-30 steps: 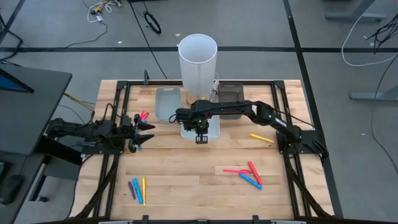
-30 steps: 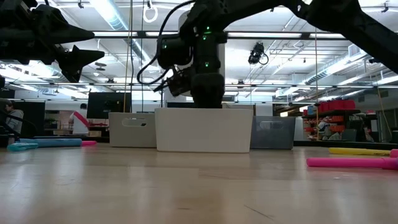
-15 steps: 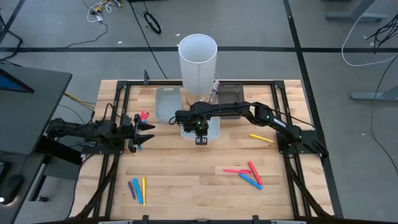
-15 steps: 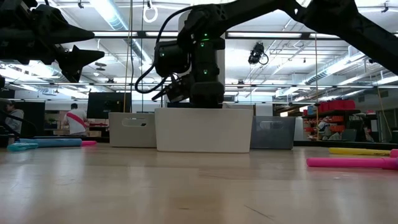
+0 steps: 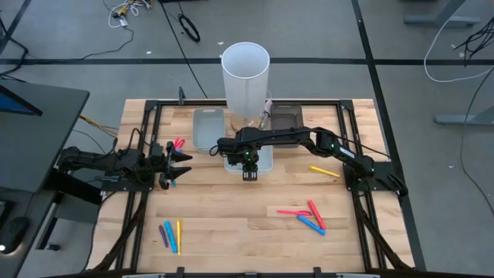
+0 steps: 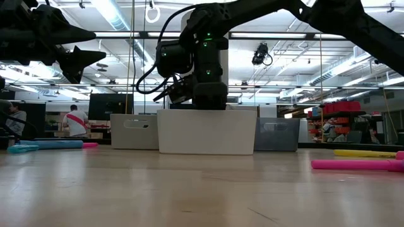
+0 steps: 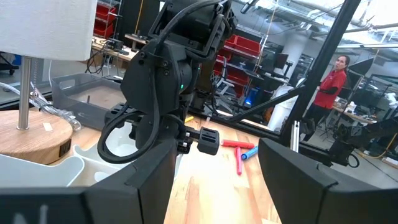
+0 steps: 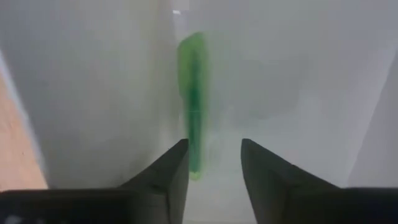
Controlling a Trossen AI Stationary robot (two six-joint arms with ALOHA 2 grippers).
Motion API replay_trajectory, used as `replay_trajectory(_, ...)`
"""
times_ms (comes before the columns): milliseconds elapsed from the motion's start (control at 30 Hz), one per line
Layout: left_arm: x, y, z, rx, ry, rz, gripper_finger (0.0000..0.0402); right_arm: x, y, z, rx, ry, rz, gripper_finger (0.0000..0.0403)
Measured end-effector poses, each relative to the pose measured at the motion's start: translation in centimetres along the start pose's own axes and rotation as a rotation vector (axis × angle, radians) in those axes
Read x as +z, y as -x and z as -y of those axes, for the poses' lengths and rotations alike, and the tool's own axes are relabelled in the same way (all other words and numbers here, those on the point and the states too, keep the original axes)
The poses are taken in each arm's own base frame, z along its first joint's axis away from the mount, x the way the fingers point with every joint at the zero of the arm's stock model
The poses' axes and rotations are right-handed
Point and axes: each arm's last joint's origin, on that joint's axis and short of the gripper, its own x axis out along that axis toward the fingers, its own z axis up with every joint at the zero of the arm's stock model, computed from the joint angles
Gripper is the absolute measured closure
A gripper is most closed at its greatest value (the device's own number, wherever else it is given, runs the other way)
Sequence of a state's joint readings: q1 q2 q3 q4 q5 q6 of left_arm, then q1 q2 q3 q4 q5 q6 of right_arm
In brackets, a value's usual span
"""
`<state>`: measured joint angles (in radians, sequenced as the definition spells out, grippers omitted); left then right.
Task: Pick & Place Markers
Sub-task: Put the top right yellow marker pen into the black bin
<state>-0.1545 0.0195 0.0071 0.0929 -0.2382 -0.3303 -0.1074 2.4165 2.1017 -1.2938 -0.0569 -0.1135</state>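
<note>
Right now the right gripper [image 5: 248,164] is down inside the white rectangular plastic tray [image 5: 266,163] at the middle of the wooden table [image 5: 247,224], its two dark fingers [image 8: 163,177] parted with a gap between them. A green marker [image 8: 193,102] lies on the tray floor just beyond those fingertips, loose, with nothing pinching it. From table height the arm's dark wrist disappears behind the tray's white front wall [image 6: 207,131].

Off to the left, the left gripper [image 5: 182,164] hangs above the table edge with its fingers spread apart and nothing between them. Close by it lie a pink and a blue marker [image 5: 174,144].

Other markers are scattered over the wood: a yellow marker [image 5: 324,171] lying alone on the right, a cluster of pink, red and blue markers [image 5: 307,215] nearer the front right, and a purple, blue and yellow group [image 5: 170,234] at the front left.

Behind the white tray stand a light grey tray [image 5: 207,127], a dark grey tray [image 5: 287,114] and a tall white cylinder [image 5: 245,79] on a round wooden base [image 7: 34,135]. A person in a red top [image 7: 326,87] stands in the room beyond.
</note>
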Motion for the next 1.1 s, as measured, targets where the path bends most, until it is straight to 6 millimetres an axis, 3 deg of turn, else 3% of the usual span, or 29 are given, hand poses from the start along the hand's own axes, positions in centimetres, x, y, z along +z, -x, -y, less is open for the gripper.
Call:
replay_trajectory(500, 0.0, 0.0, 0.0, 0.000, 0.000, 0.000, 0.0168, 0.0, 0.0, 0.1, -0.035, 0.000, -0.002, 0.0162)
replay_trajectory(833, 0.0, 0.0, 0.0, 0.000, 0.000, 0.000, 0.0168, 0.0, 0.4, 0.3, -0.037, 0.007, 0.019, 0.0153)
replay_trajectory(1100, 0.0, 0.0, 0.0, 0.000, 0.000, 0.000, 0.0168, -0.5, 2.2, 0.4, -0.053, -0.005, 0.037, 0.0153)
